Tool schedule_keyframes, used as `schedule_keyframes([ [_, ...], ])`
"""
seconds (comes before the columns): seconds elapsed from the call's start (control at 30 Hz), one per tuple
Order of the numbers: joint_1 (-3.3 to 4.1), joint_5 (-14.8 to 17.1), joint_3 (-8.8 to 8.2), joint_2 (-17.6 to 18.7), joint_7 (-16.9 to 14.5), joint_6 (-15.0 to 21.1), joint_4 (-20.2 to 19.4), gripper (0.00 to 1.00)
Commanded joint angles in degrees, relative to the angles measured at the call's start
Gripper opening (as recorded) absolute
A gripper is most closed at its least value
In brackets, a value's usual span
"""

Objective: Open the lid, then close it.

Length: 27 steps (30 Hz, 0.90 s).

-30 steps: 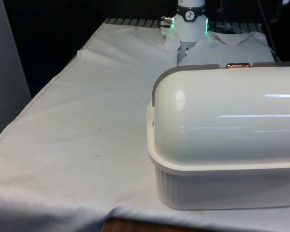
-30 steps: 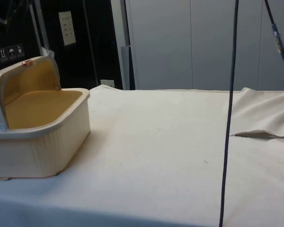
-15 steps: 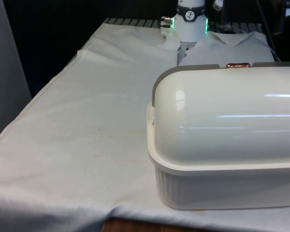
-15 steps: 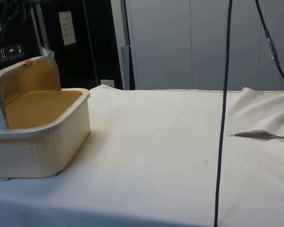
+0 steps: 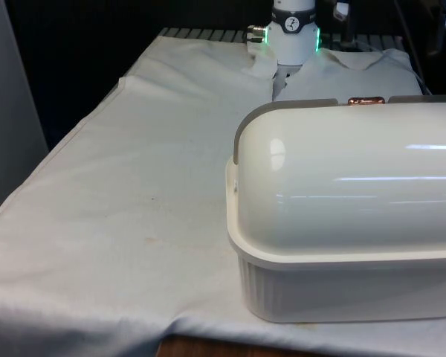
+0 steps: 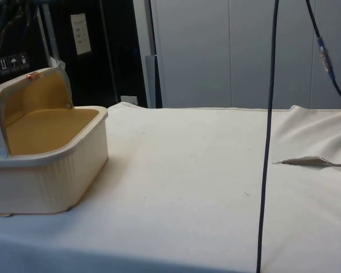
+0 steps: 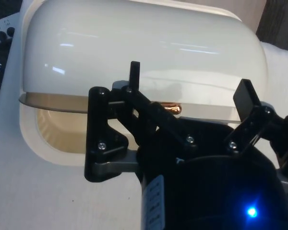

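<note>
Bread box [image 5: 349, 223] on the white tablecloth [image 5: 134, 186] at the front view's right, its domed roll-top lid [image 6: 28, 94] rolled back so that the tan interior [image 6: 45, 128] lies exposed. Gripper [image 7: 189, 98] with fingers spread wide, holding nothing, poised above the lid's free edge; the copper handle [image 7: 172, 108] lies between the two fingers [image 7: 134, 74] and beneath them, not touched. Likely risk: with closing apparently the step left, a descent off the small handle would let the fingers slide over the glossy dome, or press on the rim and shift the whole box across the cloth
</note>
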Motion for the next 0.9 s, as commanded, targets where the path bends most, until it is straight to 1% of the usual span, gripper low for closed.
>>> schedule_keyframes([
  [0.0, 0.17, -0.1, -0.06, 0.0, 0.3, 0.1, -0.1, 1.0],
  [0.13, 0.46, -0.2, -0.06, 0.1, 0.5, 0.0, -0.1, 1.0],
  [0.17, 0.29, 0.0, 0.06, 0.0, 0.1, 0.0, -0.1, 0.98],
  [0.2, 0.52, -0.2, -0.11, 0.1, 0.5, 0.0, -0.1, 0.98],
  [0.23, 0.57, -0.2, -0.11, 0.1, 0.5, 0.0, -0.1, 0.87],
  [0.33, 0.69, -0.2, -0.11, 0.1, 0.6, 0.0, -0.1, 0.71],
  [0.43, 0.74, -0.2, -0.17, 0.1, 0.6, 0.0, -0.1, 0.57],
  [0.47, 0.57, 0.0, 0.06, 0.1, 0.2, -0.1, -0.1, 0.52],
  [0.5, 0.74, -0.2, -0.17, 0.1, 0.6, -0.1, -0.1, 0.47],
  [0.57, 0.8, -0.2, -0.17, 0.1, 0.6, -0.1, -0.1, 0.37],
  [0.73, 0.8, -0.3, -0.17, 0.1, 0.7, -0.1, -0.1, 0.14],
  [0.8, 0.63, 0.0, 0.06, 0.1, 0.3, -0.1, -0.2, 0.0],
  [0.87, 0.63, 0.1, 0.06, 0.3, 0.6, 0.6, -0.7, 0.0],
])
